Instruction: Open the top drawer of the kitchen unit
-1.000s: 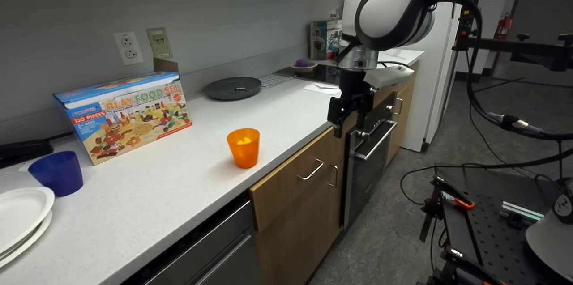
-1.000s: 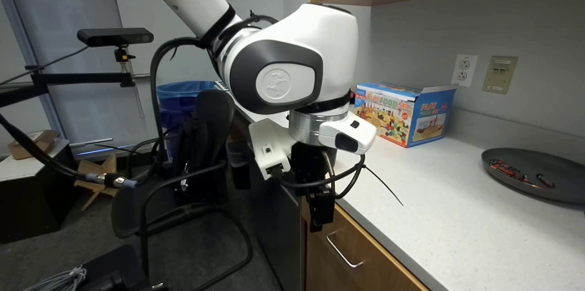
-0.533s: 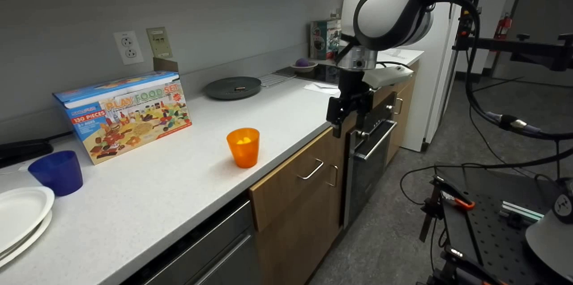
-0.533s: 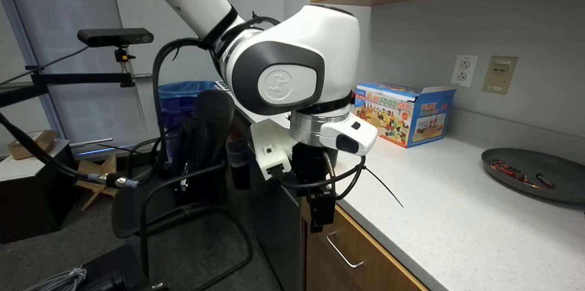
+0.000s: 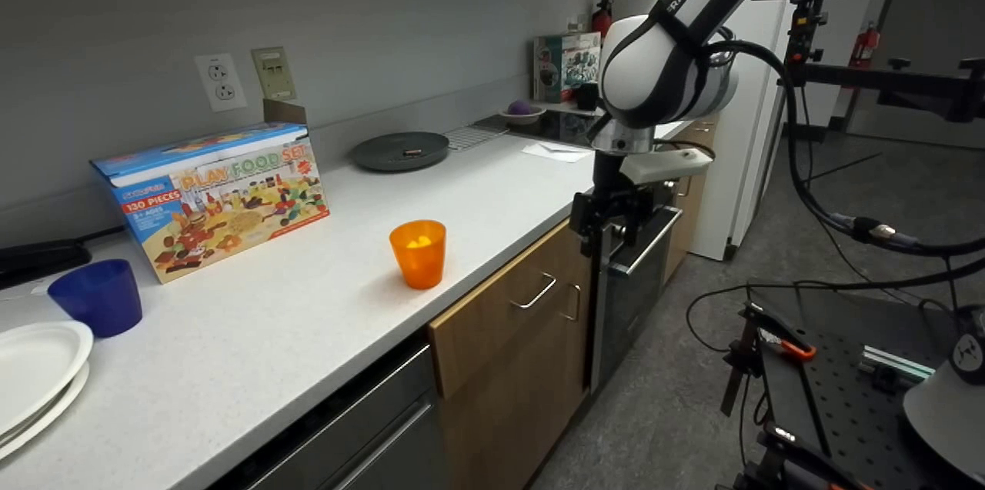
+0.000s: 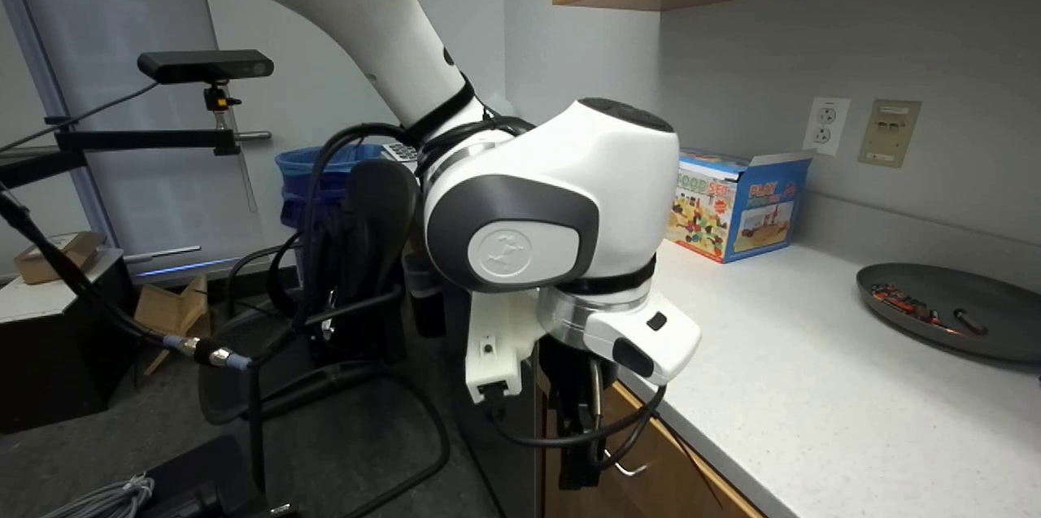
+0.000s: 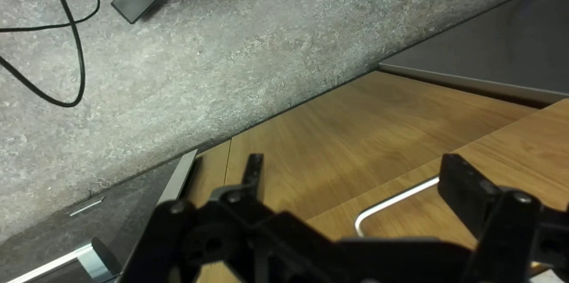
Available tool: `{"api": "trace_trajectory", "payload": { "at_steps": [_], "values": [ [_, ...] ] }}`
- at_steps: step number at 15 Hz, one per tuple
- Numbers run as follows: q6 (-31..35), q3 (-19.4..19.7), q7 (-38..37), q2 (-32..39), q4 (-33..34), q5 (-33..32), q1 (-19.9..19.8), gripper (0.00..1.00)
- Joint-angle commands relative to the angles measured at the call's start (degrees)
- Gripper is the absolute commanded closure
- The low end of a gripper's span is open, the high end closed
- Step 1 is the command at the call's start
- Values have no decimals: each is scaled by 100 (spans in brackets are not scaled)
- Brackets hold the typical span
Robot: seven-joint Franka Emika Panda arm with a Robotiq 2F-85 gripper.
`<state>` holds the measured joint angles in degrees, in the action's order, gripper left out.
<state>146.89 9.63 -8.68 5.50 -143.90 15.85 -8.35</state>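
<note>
The gripper [image 7: 353,169], its fingers [image 7: 464,189] spread, hangs just outside the front edge of the counter [image 5: 292,321]. Directly beneath that edge sits the top drawer [image 5: 492,313]; in the wrist view its silver handle [image 7: 400,198] shows between the fingers, partly hidden by one.

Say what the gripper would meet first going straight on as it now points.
Likely the grey floor, as the gripper points down in front of the kitchen unit. Depth is unclear, though, so it might first brush the silver handle of the top drawer.
</note>
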Motion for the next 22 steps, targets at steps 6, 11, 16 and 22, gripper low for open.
{"api": "trace_trajectory", "payload": {
  "at_steps": [6,11,16,22],
  "values": [
    [1229,-412,-49,1240,319,1268,-135,0],
    [2035,-817,99,1761,575,2393,-249,0],
    [2614,-1191,125,2137,888,3034,-429,0],
    [3322,-1705,78,2445,809,3571,-510,0]
  ]
}}
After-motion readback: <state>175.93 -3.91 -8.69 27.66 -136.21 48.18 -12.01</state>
